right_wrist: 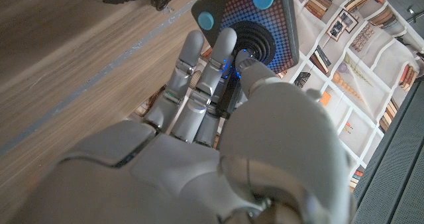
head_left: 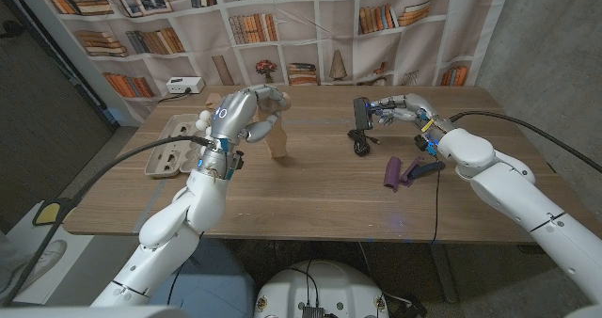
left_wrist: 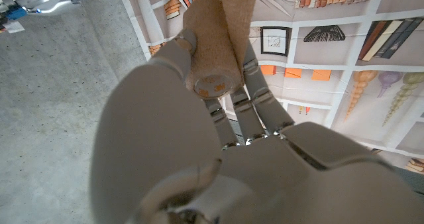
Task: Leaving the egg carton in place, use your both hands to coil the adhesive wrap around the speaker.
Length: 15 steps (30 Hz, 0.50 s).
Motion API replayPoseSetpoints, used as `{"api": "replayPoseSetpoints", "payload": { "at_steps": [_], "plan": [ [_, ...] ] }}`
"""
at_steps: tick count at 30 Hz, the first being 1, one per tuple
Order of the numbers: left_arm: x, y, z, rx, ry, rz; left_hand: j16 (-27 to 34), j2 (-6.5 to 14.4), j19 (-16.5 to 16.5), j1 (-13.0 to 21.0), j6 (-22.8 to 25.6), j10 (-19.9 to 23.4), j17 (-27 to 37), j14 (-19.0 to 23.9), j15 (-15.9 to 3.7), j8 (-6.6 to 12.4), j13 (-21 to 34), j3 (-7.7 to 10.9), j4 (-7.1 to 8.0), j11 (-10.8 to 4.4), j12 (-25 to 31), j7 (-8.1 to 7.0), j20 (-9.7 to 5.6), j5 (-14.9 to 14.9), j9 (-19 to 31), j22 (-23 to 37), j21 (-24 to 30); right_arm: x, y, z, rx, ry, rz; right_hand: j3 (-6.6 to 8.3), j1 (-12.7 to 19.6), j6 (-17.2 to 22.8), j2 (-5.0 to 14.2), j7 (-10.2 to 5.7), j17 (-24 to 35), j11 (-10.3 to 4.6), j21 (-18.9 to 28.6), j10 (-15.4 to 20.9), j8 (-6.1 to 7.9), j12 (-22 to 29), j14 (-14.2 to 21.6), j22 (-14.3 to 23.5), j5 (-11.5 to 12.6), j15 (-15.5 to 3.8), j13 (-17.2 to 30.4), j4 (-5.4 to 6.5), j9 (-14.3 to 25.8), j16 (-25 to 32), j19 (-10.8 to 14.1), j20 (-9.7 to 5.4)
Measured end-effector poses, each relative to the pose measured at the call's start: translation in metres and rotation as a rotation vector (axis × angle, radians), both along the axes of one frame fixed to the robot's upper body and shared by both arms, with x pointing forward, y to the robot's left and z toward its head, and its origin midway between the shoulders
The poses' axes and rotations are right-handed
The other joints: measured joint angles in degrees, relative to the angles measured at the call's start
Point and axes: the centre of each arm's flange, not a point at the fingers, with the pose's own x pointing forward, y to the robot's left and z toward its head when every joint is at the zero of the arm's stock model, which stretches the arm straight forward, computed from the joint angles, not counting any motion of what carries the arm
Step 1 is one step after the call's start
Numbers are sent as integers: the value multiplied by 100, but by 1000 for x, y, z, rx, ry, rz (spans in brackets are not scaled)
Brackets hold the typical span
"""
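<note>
Left hand [left_wrist: 199,138] fingers [left_wrist: 255,85] grip the tan wrap [left_wrist: 211,48], tail hanging; soft, light, clingy, best held by the roll. Right hand [right_wrist: 218,138] fingers [right_wrist: 189,58] clasp the speaker [right_wrist: 255,25], rigid, smooth-sided, raised over the wooden table [head_left: 310,196]. Carton [head_left: 169,144] at left; bookshelf backdrop [head_left: 310,26] behind

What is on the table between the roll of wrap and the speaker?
In the head view, only bare wooden table lies between the tan adhesive wrap roll and the small black speaker.
</note>
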Motion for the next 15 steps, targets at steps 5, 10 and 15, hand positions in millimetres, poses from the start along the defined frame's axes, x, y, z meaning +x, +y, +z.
{"api": "replayPoseSetpoints", "payload": {
  "at_steps": [5,10,15],
  "plan": [
    [5,4,7,-33,14,-26,-17,0,0,0,20,43,32,1,0,0,0,0,0,18,-14,19,0,0,-27,-39,10,-3,4,-2,3,-7,17,0,-7,0,7,0,0,3,17,3,0,0,0,0,-1,0,2,0,0,0,0,0],
    [7,5,15,-34,-1,-24,-66,-3,0,3,22,51,34,91,-8,0,0,0,0,11,8,17,0,-1,-54,-88,54,-5,5,0,7,-22,30,0,-12,0,12,0,0,3,22,3,0,-1,0,0,-3,0,5,0,0,0,0,0],
    [11,7,23,-92,24,-85,-83,-4,-30,4,29,51,34,91,-8,0,0,0,1,11,9,10,30,-5,-76,-130,73,-14,17,-4,7,-34,67,0,-13,0,13,0,-1,2,22,2,0,-3,0,0,-5,0,10,0,0,0,0,0]
  ]
}}
